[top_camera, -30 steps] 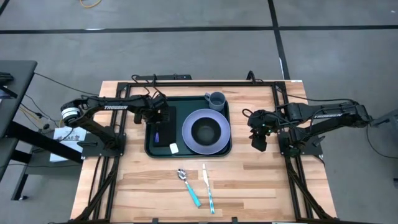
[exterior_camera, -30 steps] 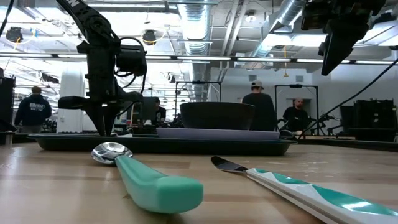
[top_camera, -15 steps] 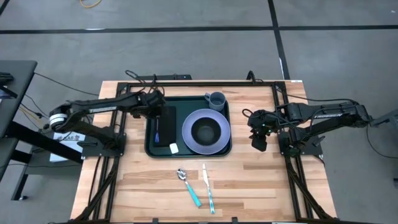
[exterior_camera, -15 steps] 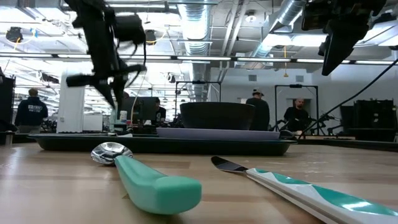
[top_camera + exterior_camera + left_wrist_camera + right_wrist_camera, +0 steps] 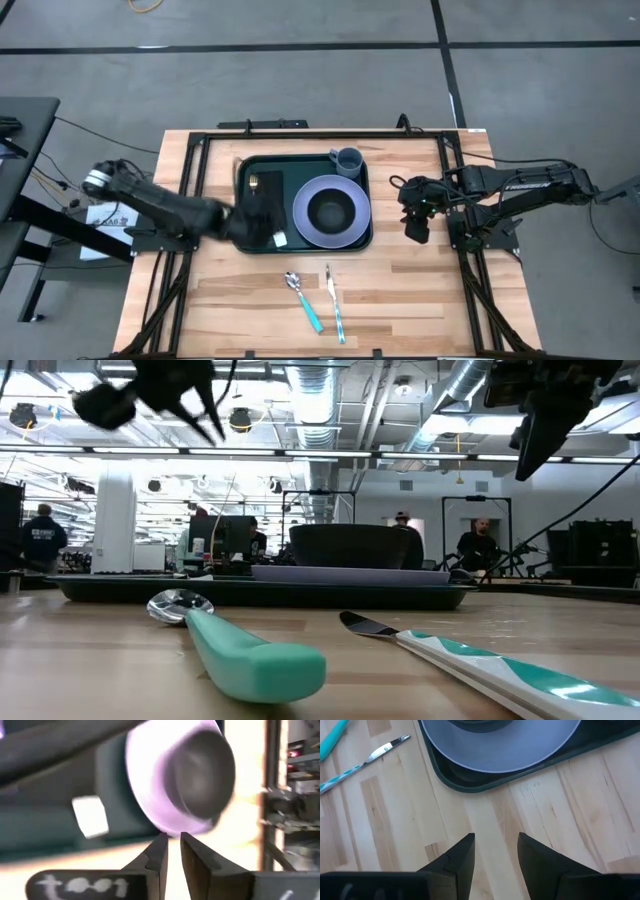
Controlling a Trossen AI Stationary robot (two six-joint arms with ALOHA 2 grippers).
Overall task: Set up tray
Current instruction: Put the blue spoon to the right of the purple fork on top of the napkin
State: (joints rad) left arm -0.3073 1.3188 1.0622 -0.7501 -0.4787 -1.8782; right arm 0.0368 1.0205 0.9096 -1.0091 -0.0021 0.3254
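The dark green tray point(image 5: 243, 168) lies at the table's middle. On it are a lavender plate point(image 5: 352, 228) with a black bowl point(image 5: 330, 212), a grey-blue cup point(image 5: 347, 160), a black napkin point(image 5: 268, 190) and a small white piece point(image 5: 280, 238). My left gripper point(image 5: 174, 845) is blurred, high over the tray's near left part point(image 5: 258, 222), its fingers a narrow gap apart and empty. My right gripper point(image 5: 495, 845) is open and empty above bare table right of the tray point(image 5: 415, 225). A teal spoon point(image 5: 305, 300) and a teal-handled knife point(image 5: 335, 300) lie near the front edge.
The spoon point(image 5: 240, 655) and knife point(image 5: 480, 665) lie on bare wood in front of the tray point(image 5: 250, 592). The arms' black frames stand at the table's left and right sides. People stand in the room beyond the table.
My left gripper has risen from low over the tray's left part and swung fast toward the table's near edge, tipping from pointing down to slanting. It carries nothing. The things on the tray have stayed in place. My right arm has kept still.
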